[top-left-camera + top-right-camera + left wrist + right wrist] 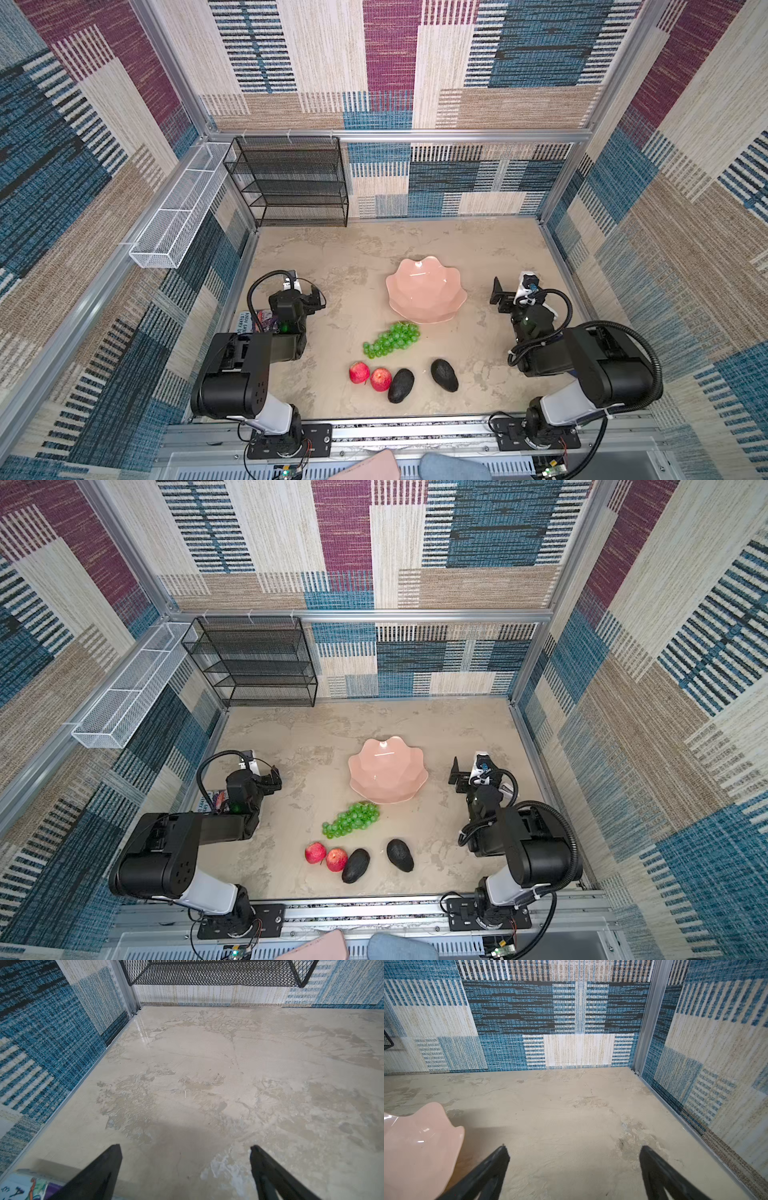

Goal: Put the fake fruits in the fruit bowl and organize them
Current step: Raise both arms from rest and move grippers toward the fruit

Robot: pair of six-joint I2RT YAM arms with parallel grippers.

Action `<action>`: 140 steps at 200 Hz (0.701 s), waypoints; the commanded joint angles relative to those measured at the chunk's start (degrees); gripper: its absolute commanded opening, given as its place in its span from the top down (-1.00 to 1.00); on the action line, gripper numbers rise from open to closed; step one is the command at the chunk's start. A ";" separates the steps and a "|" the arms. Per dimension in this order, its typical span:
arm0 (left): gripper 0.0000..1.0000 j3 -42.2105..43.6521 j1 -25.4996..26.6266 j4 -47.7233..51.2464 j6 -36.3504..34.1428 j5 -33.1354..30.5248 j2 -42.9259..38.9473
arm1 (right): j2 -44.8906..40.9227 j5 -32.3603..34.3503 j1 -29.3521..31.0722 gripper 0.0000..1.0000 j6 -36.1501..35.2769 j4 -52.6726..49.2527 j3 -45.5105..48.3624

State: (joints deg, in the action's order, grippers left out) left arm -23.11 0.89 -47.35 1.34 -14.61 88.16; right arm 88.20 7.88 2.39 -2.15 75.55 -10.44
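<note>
The empty pale-pink fruit bowl (426, 291) (388, 771) stands mid-table; its rim (415, 1147) shows in the right wrist view. In front of it lie the green grapes (390, 340) (351, 820). Nearer the front edge are two red apples (359, 372) (380, 379) and two dark avocados (401, 385) (444, 375). My left gripper (311, 297) (185, 1147) hovers open, left of the bowl, over bare table. My right gripper (500, 296) (574, 1148) is open just right of the bowl, with nothing between its fingers.
A black mesh shelf (291, 183) stands against the back wall at the left. A white mesh basket (178, 208) hangs on the left wall. A colourful book (253, 322) (20, 1188) lies under my left arm by the left wall. Patterned walls enclose the table.
</note>
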 commanded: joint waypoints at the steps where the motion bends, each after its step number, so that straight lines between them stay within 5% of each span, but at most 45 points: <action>1: -0.98 -0.35 -0.03 -1.20 0.33 0.81 0.02 | -0.05 -0.34 -0.02 -0.99 0.66 0.83 -0.23; 140: -0.98 -0.35 -0.27 -1.20 0.39 1.14 0.00 | -0.14 -0.89 -0.43 -0.99 1.03 0.28 -0.53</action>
State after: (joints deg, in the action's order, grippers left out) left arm -23.14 0.78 -47.35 1.34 -14.41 88.16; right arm 88.20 7.46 2.09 -1.74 75.44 -10.79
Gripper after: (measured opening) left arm 0.989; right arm 0.995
